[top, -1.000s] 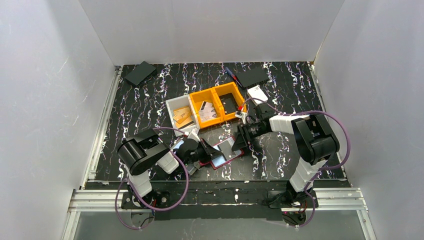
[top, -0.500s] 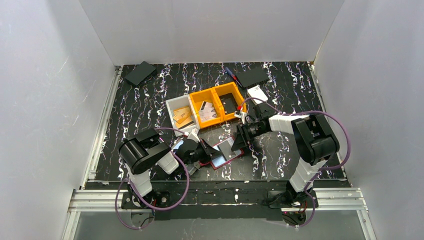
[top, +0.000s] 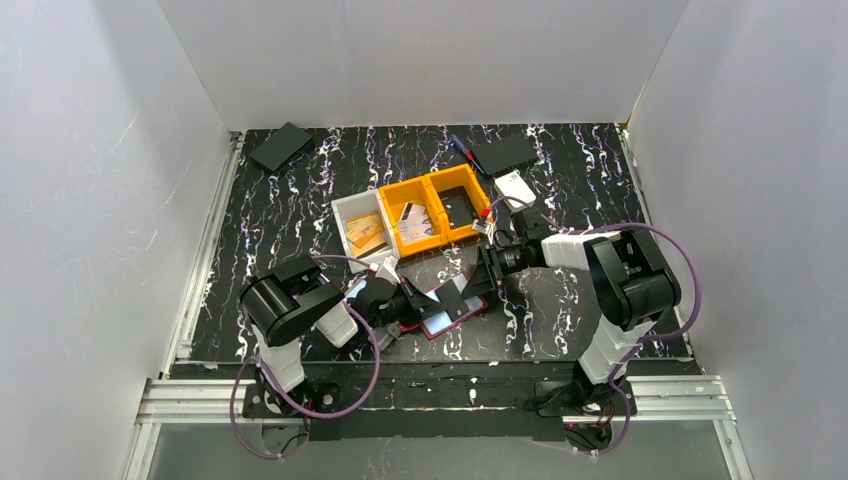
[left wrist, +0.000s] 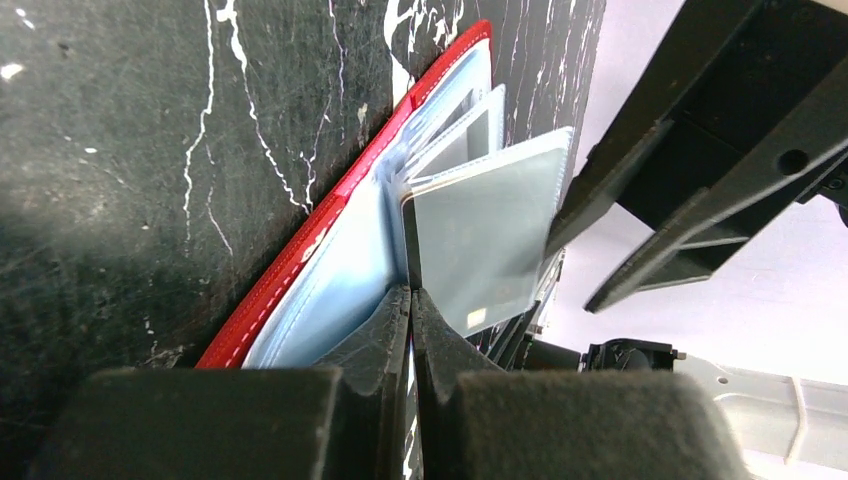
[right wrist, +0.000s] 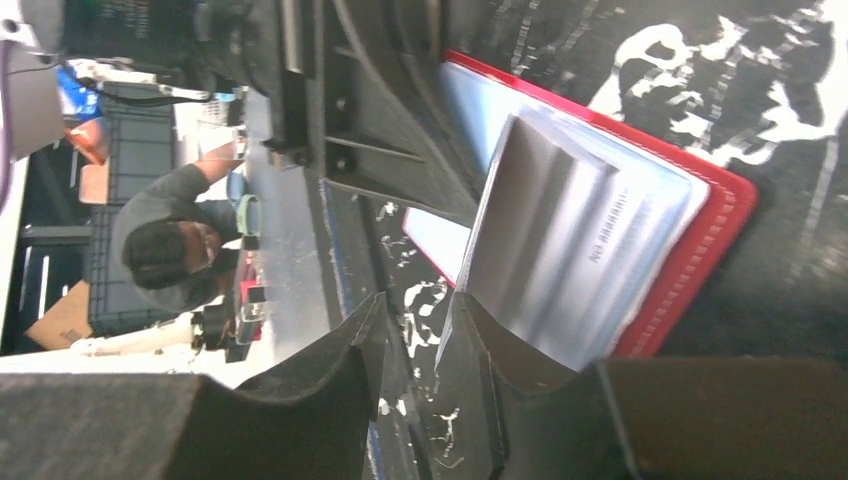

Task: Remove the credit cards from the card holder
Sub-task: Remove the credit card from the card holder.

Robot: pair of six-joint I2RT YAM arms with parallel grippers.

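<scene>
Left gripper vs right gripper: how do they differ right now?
The left gripper has its jaws pressed together; the right gripper has its jaws apart with a clear gap. The left gripper sits at the near edge of the card holder; the right gripper sits beside the fanned clear sleeves, with the raised ones between its jaws. Shared: both are at the open red card holder, coming from opposite sides.
</scene>
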